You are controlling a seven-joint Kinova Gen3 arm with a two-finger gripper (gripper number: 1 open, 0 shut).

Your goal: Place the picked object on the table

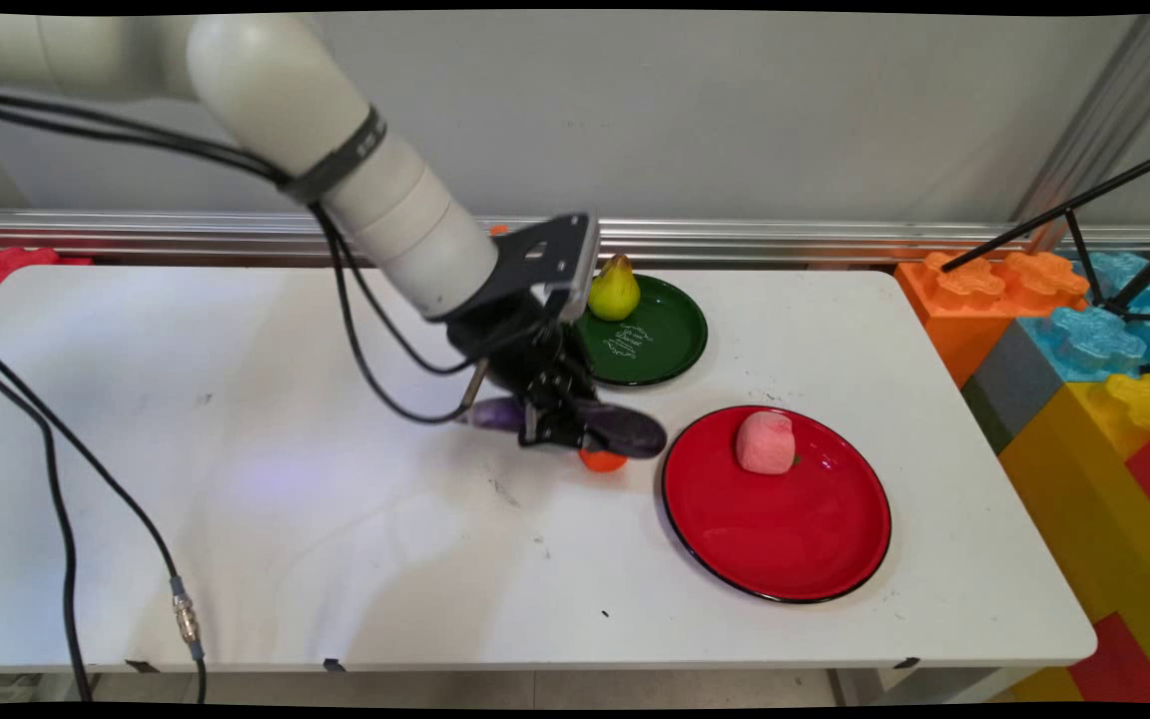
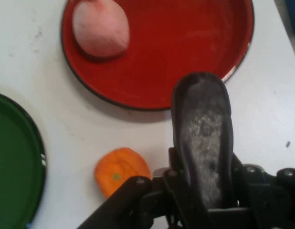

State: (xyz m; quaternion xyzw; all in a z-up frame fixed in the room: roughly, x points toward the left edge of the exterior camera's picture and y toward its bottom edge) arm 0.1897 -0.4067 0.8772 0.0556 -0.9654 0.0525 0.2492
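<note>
Near the middle of the white table (image 1: 236, 419), slightly toward its far side, the arm's black gripper (image 1: 560, 424) is closed around a dark purple toy eggplant (image 1: 625, 429), gripping it about midway along its length. The eggplant is held roughly level, well above the tabletop, its long axis running left to right in the main view: the rounded fat end points toward the red plate (image 1: 795, 559), the narrower stem end sticks out on the other side of the gripper. In the hand view the eggplant (image 2: 205, 138) rises from between the closed jaws, its tip reaching over the near rim of the red plate (image 2: 185, 62). Directly under the held eggplant a small orange toy fruit (image 1: 602, 461) lies on the table, in the gap between the two plates; the eggplant does not touch it. A pink toy fruit (image 1: 765, 442) sits on the red plate near its far edge. Just behind the gripper is a dark green plate (image 1: 655, 350) with a yellow-green toy pear (image 1: 614, 290) standing on its far side. Large coloured building blocks (image 1: 1084, 340) are stacked past the table's right end.
</note>
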